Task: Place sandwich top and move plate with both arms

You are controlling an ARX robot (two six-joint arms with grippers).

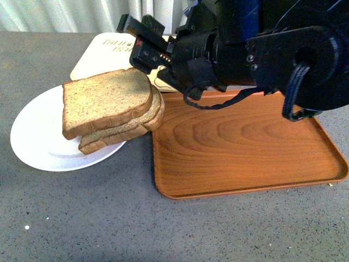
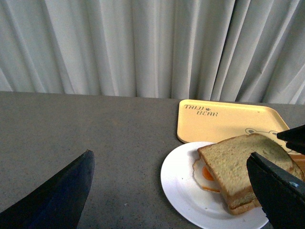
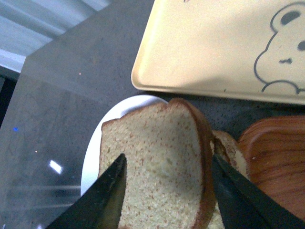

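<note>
Two prongs of the black right end effector (image 3: 167,162) stand apart over the speckled brown squarish top bread slice (image 1: 106,101), stacked on the round white plate (image 1: 38,136); the left end effector (image 2: 170,160) gapes too

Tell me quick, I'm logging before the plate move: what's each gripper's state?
Left gripper: open, empty.
Right gripper: open, above the sandwich top.

Your front view: plate (image 1: 32,136) sits left on table (image 1: 109,218). On plate, note lower slice (image 1: 122,134) bearing fried egg (image 2: 206,172), with sandwich top (image 1: 106,101) on that. Wood tray (image 1: 245,147) lies just right of plate. Bear tray (image 1: 103,52) lies behind plate and wood tray's left corner. Right gripper (image 1: 133,41) hangs above stack's far edge.
</note>
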